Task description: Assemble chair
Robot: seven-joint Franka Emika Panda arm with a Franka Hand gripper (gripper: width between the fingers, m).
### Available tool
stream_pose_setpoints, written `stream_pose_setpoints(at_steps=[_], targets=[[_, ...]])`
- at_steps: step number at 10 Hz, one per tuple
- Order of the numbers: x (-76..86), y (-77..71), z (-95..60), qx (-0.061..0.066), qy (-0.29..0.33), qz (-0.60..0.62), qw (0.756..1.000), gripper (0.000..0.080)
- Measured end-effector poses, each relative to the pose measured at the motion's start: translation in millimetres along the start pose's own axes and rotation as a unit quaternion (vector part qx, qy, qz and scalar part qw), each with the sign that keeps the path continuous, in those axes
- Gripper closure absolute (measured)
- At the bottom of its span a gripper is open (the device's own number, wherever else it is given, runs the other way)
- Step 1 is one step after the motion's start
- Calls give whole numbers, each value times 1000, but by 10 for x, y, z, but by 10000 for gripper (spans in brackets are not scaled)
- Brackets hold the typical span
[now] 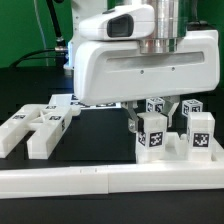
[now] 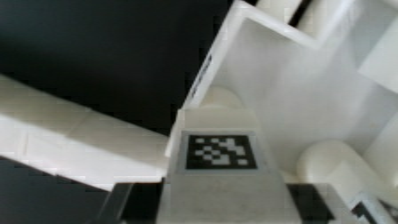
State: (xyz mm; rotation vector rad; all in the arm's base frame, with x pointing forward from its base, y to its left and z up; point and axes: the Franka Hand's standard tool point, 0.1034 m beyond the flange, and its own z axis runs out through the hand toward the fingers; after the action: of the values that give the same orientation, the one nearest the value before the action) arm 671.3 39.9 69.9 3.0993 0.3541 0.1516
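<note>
pincer (image 1: 150, 130) clamped on tagged white part (image 1: 152, 138) | wrist view: tag (image 2: 217, 150) face-on | exterior view alone: other loose parts (image 1: 35, 125)

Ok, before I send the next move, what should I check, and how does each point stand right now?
1. The tagged part sits between the fingers of the gripper: ok.
2. Fingers firmly clamped on it: cannot tell, as neither view shows the contact clearly.
3. Its tag faces the wrist camera, unobstructed: ok, though slightly blurred.
4. The loose parts at the exterior view's left lie apart from the gripper: ok.
5. Clearance to the neighbouring part, close by on the exterior view's right: cannot tell.
</note>
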Motion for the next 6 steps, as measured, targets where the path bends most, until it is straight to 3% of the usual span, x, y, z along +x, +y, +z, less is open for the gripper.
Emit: stream_pose_setpoints(at_steps=[4,6], targets=[[0,-8,5,11,1,205,979,510],[-32,-3,5,11,-7,263,965,509]])
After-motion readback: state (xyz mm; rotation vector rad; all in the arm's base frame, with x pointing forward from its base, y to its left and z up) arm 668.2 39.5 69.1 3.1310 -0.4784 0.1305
